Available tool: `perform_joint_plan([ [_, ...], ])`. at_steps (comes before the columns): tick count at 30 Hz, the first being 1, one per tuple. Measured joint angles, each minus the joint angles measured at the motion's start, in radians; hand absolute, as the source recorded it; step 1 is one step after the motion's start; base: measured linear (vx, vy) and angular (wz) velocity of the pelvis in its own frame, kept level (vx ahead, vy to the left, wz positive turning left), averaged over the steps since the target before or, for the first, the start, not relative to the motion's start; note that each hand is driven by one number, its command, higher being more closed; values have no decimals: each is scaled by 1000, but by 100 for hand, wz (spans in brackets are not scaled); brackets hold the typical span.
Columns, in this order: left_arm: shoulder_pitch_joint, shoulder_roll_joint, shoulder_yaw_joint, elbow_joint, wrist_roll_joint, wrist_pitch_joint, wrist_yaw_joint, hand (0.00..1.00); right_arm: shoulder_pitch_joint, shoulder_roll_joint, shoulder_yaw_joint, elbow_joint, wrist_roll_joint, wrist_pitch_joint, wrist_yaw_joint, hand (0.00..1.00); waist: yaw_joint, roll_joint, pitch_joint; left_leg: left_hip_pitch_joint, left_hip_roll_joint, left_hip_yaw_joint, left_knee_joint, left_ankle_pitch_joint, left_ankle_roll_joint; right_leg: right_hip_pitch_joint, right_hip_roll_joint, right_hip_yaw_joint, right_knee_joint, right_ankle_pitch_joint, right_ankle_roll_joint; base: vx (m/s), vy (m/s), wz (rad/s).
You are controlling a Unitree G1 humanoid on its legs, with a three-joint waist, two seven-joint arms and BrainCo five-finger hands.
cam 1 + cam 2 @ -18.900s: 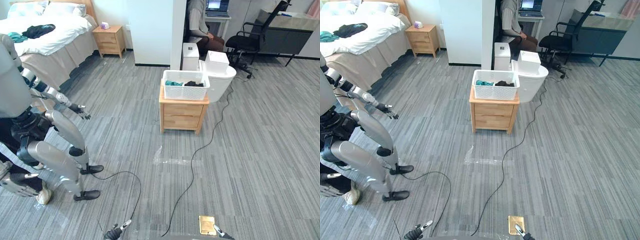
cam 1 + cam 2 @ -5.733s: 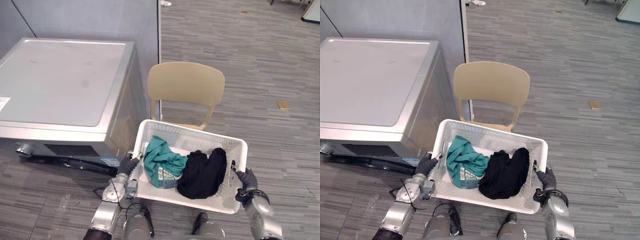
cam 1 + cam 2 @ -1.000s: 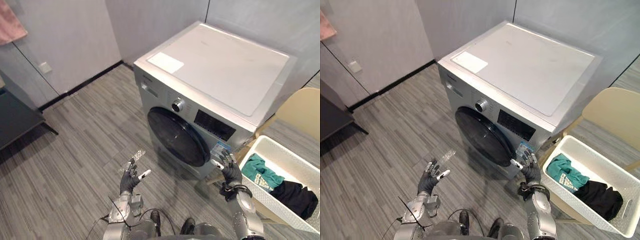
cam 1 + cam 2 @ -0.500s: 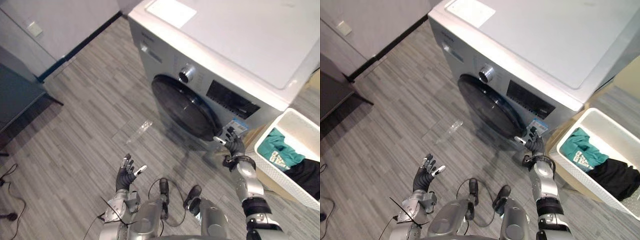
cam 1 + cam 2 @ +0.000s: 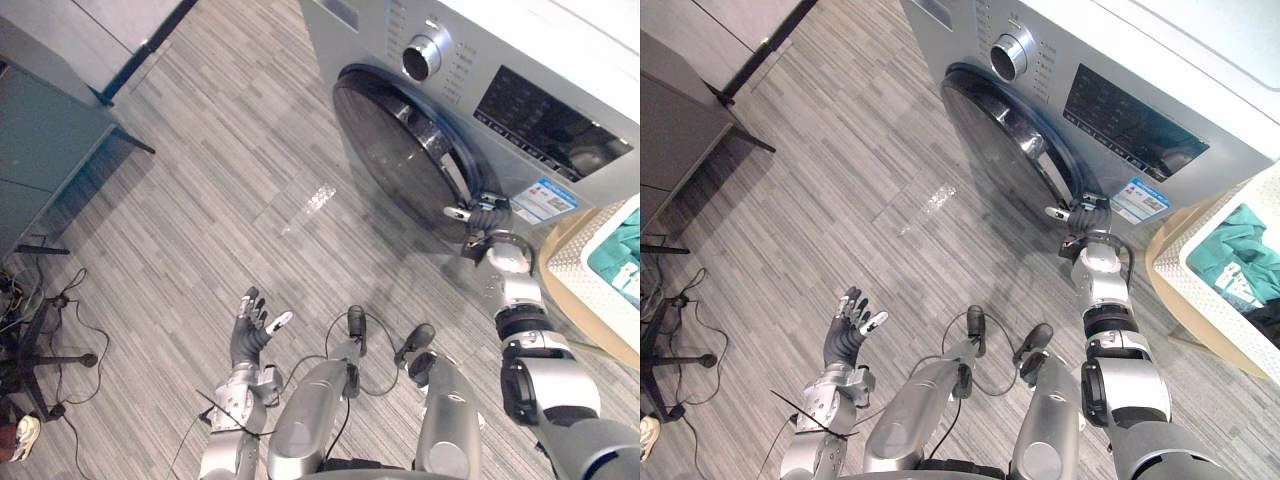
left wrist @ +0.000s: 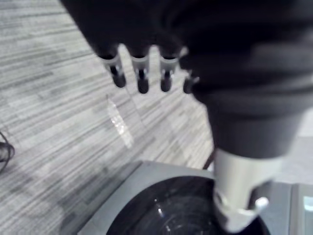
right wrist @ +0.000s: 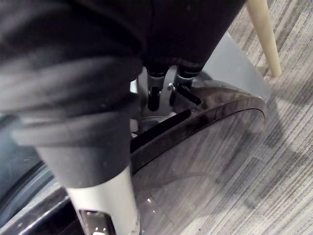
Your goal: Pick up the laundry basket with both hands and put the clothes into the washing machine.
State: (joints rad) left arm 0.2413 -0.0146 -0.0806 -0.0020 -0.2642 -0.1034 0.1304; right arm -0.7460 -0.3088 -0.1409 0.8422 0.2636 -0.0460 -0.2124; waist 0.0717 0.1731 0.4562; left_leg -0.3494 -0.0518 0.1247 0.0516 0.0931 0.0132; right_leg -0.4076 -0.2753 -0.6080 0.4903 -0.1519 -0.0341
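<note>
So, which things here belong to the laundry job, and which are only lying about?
Belong to the job:
- washing machine
- its door, with the right hand at its edge
- laundry basket
- teal clothes inside it
- left hand, open and idle

Only lying about:
- dark cabinet
- office chair base
- tape patch on the floor
</note>
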Motion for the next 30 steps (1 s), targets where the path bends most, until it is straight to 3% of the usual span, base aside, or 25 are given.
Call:
perform_joint_plan([
  [3,-24,0,7,2,1,0,8,0,40,15,48,-21,2,-26,-20,0,-1,1,1,-1,21,14,0,0,0,22,10,-34,-23,-3,-1,-41,-105,23],
  [6,-22,-1,19,7,3,1,17,0,201,40,264,-146,2,-24,-24,0,4,0,1,41,44,12,2,4,-6,93,34,-68,-54,-6,-5,20,-106,21],
  [8,-17,-4,65,9,23,1,26,0,300,109,498,-207,2,-14,49,0,12,-1,-1,75,56,11,1,1,-3,138,58,-74,-82,-9,-3,47,-91,2],
  [10,-16,-9,91,8,34,1,26,0,337,176,656,-207,3,-4,94,0,38,2,-3,87,64,3,2,-1,0,162,72,-84,-101,-10,-2,46,-79,14],
  [12,-4,-23,120,4,41,1,30,0,365,295,818,-201,30,19,210,0,68,5,-9,88,66,-48,2,-1,0,202,83,-139,-121,-19,4,73,-103,60],
  [15,42,-38,150,0,41,2,49,0,387,384,893,-199,103,24,288,0,111,3,-22,116,51,-105,0,-1,0,251,77,-185,-122,-31,3,92,-51,67],
  [19,145,-50,201,-26,41,5,69,0,405,370,854,-200,156,24,308,0,112,-24,-74,128,19,-168,0,2,-4,287,56,-199,-111,-48,27,87,-11,58],
  [25,152,-18,161,-47,43,1,65,0,535,237,606,-323,158,9,288,0,105,-47,-84,133,8,-162,0,-5,5,288,45,-179,-109,-48,33,5,-21,-1],
  [27,95,28,124,24,41,-3,58,0,575,210,556,-360,157,6,279,0,92,-71,-88,127,18,-112,-1,-12,6,249,48,-126,-101,-46,33,-38,-49,-81],
  [30,-102,114,121,230,39,1,42,0,606,192,486,-410,152,5,277,0,40,-134,-81,73,57,-7,50,-34,5,160,79,-21,-106,-15,7,-76,-101,-116],
])
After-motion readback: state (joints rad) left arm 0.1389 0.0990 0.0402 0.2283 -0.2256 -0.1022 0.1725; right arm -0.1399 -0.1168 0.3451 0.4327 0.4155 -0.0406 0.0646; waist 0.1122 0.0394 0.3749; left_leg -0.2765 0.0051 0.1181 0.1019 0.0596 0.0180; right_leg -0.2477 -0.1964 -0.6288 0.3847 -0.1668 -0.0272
